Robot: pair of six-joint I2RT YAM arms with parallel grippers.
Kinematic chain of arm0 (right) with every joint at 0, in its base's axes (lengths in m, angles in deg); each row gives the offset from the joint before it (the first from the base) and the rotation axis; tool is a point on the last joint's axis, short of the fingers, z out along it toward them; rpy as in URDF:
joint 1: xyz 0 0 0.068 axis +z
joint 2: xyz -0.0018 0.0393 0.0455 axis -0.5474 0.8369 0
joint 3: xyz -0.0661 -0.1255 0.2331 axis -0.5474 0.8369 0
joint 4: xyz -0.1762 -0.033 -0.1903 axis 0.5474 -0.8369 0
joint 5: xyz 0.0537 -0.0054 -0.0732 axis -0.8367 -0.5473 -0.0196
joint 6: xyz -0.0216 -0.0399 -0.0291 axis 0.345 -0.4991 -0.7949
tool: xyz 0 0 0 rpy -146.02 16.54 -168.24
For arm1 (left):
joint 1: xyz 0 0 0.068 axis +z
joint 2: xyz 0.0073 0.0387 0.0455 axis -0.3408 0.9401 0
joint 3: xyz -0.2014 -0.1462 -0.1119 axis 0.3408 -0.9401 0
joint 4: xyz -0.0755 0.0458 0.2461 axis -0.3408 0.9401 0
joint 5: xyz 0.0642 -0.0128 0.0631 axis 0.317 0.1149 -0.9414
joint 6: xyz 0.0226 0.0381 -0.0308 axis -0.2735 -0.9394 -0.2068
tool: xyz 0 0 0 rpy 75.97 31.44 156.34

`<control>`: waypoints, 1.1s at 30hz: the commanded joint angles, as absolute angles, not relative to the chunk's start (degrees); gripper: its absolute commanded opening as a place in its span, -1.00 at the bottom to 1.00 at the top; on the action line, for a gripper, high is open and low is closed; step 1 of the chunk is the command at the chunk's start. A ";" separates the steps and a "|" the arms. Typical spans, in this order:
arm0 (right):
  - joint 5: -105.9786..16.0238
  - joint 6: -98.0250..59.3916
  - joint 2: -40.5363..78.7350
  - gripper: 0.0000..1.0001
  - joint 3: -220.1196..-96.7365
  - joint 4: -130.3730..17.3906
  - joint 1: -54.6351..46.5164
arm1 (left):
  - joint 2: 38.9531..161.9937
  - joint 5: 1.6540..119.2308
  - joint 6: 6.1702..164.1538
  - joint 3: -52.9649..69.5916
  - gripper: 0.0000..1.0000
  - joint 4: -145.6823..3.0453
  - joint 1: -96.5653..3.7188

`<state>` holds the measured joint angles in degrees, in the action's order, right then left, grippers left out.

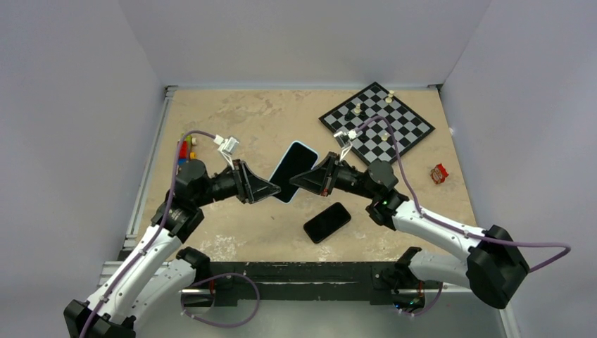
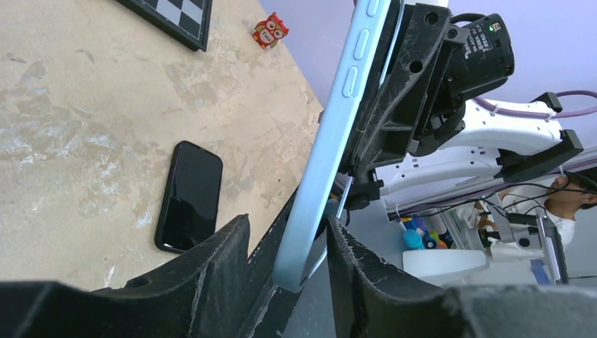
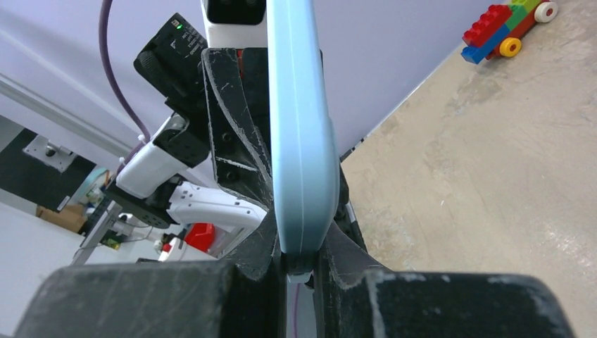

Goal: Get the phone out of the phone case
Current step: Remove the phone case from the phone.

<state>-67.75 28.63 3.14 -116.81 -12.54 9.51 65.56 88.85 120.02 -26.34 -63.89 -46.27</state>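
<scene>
Above the worktop's middle, the phone case (image 1: 296,160) is held aloft. The right pincer (image 1: 305,181) is clamped on it. The left pincer (image 1: 276,189) straddles its edge, grip unclear. The phone (image 1: 327,222) lies toward the near edge, nearer the right arm.

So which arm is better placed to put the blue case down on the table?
Right. The right gripper is shut on the edge of the blue case, while the left gripper has its jaws apart around the opposite end. So the right arm could probably lower it alone.
</scene>
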 commanded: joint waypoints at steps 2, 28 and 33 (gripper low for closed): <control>-66.78 31.38 1.53 -1.00 -117.19 -4.20 9.19 | 64.90 92.95 122.82 -28.40 -0.16 -71.18 -46.38; -62.16 31.38 1.13 -0.15 -122.52 -10.34 5.94 | 64.98 96.43 136.87 -34.64 -1.00 -92.02 -46.38; -65.87 32.68 3.43 -0.16 -124.64 -8.66 3.47 | 65.32 98.15 137.63 -34.80 -1.00 -95.33 -46.38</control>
<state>-62.99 31.82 2.29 -120.42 -13.40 5.21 65.73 95.32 135.60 -34.75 -86.34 -46.29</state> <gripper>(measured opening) 0.425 0.156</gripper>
